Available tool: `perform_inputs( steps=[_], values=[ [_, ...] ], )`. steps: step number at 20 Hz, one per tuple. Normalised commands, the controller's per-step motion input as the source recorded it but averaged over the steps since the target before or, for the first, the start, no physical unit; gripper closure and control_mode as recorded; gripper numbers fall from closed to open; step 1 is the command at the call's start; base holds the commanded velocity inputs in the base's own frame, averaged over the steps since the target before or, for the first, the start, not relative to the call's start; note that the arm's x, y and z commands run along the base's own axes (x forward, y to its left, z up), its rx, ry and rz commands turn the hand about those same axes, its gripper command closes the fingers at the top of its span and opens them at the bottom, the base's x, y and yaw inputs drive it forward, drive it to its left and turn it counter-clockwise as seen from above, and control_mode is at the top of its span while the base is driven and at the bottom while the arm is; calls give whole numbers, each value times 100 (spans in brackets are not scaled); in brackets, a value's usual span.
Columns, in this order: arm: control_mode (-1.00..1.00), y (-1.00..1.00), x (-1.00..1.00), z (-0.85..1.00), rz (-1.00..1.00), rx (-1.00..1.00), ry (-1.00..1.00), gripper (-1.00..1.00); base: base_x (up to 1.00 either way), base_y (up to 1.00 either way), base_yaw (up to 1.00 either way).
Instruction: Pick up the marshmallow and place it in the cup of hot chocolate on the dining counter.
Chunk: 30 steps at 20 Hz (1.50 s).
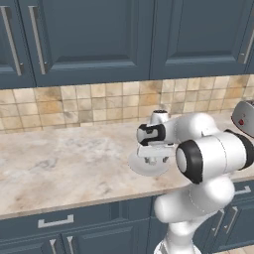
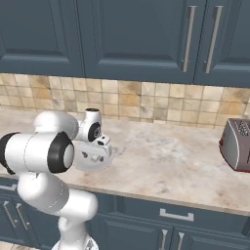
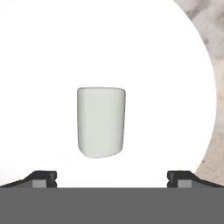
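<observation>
Across the beige counter point(image 1: 59, 163) backed by tan tiles point(image 1: 74, 101), we are hanging our white arm point(image 1: 208, 154) out over the stone, with dark blue cabinets point(image 1: 89, 34) above and blue drawers point(image 1: 54, 221) below. At about three o'clock from us a grey-and-red toaster point(image 2: 237, 144) is standing well apart from the work. Closer in, a round pale plate point(image 1: 136, 166) is lying flat on the counter, and we are holding the hand directly over it, pointing down.

Looking down from the hand, the plate point(image 3: 39, 65) is spreading white across nearly the whole picture, with a sliver of marbled counter showing at two o'clock. The marshmallow point(image 3: 101, 122) is lying on the plate near its middle, a stubby pale cylinder on its side with its long axis running twelve to six. Our gripper point(image 3: 112, 177) is spread wide and empty, its two dark tips rising at seven and five o'clock with the marshmallow sitting just above the gap between them.

We are judging this to be the final line-up before the pinch. To do it well, we are wanting to nudge the hand slightly toward twelve so the piece sits squarely between the fingers, then come straight down until the tips are flanking its curved sides without scraping the plate. Closing across the short width should be holding it steady; a soft, round piece like this may roll or squirt out if we close off-centre.
</observation>
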Motion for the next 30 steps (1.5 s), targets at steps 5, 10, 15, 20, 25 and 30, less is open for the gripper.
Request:
perform_inputs(
  steps=[5, 10, 15, 20, 25, 30],
  values=[
    [-100, 0, 19, -9, 0, 0, 0, -100, 0, 0, 0],
    [-100, 1, 27, -13, 0, 0, 0, -100, 0, 0, 0],
    [-100, 0, 16, -13, 0, 0, 0, -100, 0, 0, 0],
    [-100, 0, 0, -13, 0, 0, 2, -100, 0, 0, 0],
    [-100, 0, 3, -11, 0, 0, 5, 100, 0, 0, 0],
    [-100, 0, 0, -3, 0, 0, 0, 100, 0, 0, 0]
  ],
)
